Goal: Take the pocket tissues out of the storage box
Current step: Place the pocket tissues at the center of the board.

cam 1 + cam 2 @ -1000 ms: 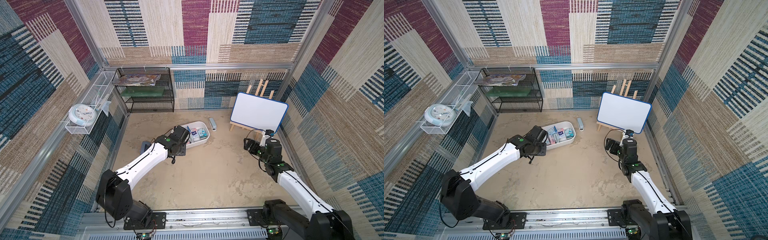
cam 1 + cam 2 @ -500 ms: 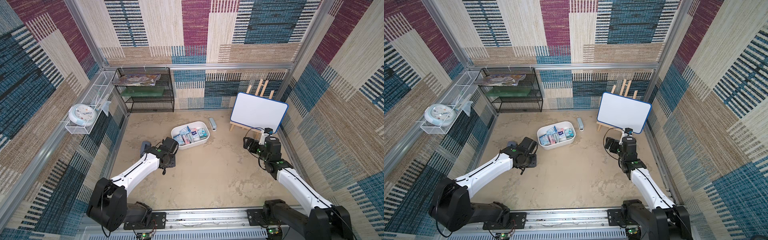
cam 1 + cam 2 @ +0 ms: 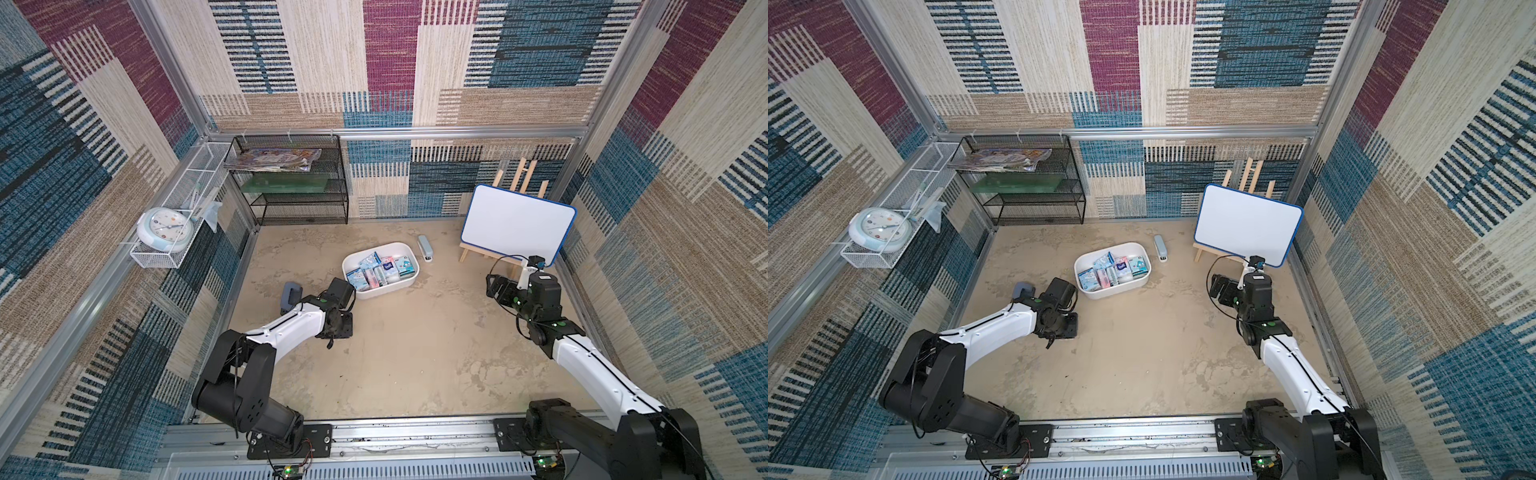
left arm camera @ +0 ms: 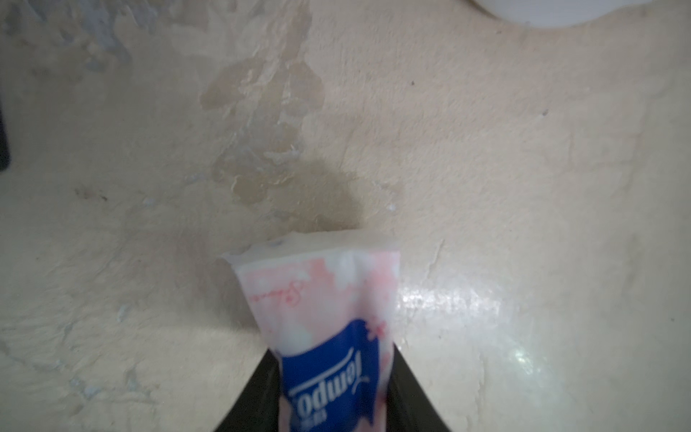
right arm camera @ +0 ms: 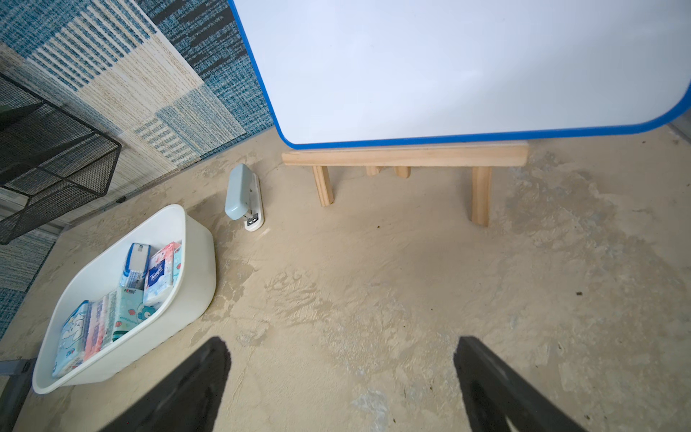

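Observation:
The white storage box (image 3: 386, 289) (image 3: 1119, 289) stands mid-floor with several pocket tissues (image 3: 380, 270) (image 3: 1113, 272) lying in it; the right wrist view shows them too (image 5: 112, 314) behind the box wall (image 5: 168, 325). My left gripper (image 4: 332, 359) is shut on one pink packet with a blue label (image 4: 318, 291), its free end close above the floor. In both top views that gripper (image 3: 338, 328) (image 3: 1061, 328) points down, front-left of the box and outside it, and hides the packet. My right gripper (image 5: 342, 348) (image 3: 496, 286) stands open and empty, to the right of the box.
A grey-blue stapler (image 3: 425, 248) lies just right of the box. A whiteboard on a wooden easel (image 3: 517, 226) stands at the back right. A black mesh shelf (image 3: 295, 187) fills the back left, a wire basket with a clock (image 3: 164, 226) hangs left. A grey object (image 3: 291, 293) lies beside my left wrist.
My left gripper has come away from the box to the front-left and settled low over the floor with the pink packet. The right arm has barely moved.

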You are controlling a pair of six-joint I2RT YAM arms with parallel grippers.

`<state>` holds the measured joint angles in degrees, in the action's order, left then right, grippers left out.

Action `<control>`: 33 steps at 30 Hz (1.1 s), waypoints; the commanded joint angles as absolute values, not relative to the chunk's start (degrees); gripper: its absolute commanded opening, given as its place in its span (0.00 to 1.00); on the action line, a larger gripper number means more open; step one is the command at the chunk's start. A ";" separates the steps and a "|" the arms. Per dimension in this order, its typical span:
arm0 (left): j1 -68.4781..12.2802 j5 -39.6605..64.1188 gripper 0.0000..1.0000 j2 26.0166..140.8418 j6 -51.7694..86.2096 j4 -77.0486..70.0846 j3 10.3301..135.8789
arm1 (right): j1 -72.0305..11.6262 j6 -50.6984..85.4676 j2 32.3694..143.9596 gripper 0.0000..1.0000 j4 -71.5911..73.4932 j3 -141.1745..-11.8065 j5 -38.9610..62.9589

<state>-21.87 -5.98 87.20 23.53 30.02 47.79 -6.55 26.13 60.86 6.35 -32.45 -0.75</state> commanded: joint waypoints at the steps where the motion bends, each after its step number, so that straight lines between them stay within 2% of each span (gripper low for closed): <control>1: -21.63 -5.27 0.25 88.08 23.18 28.33 47.53 | -6.52 26.80 60.30 0.99 7.76 -32.17 -0.96; 7: -21.54 -5.36 0.27 89.46 23.79 27.69 47.29 | -6.56 27.16 59.26 0.99 7.35 -31.50 -1.58; 12: -21.53 -5.92 0.35 89.10 23.82 27.84 47.40 | -6.54 27.24 58.76 0.99 6.77 -31.33 -1.84; 17: -21.53 -6.42 0.44 87.74 23.73 28.58 47.48 | -6.55 27.14 58.27 1.00 6.67 -31.11 -2.11; 26: -21.53 -7.62 0.69 84.33 23.31 30.84 48.51 | -6.57 26.89 58.14 0.99 6.25 -31.28 -2.27; 33: -21.45 -8.43 0.80 81.30 22.81 33.67 51.01 | -6.54 26.80 58.01 1.00 5.93 -31.51 -2.24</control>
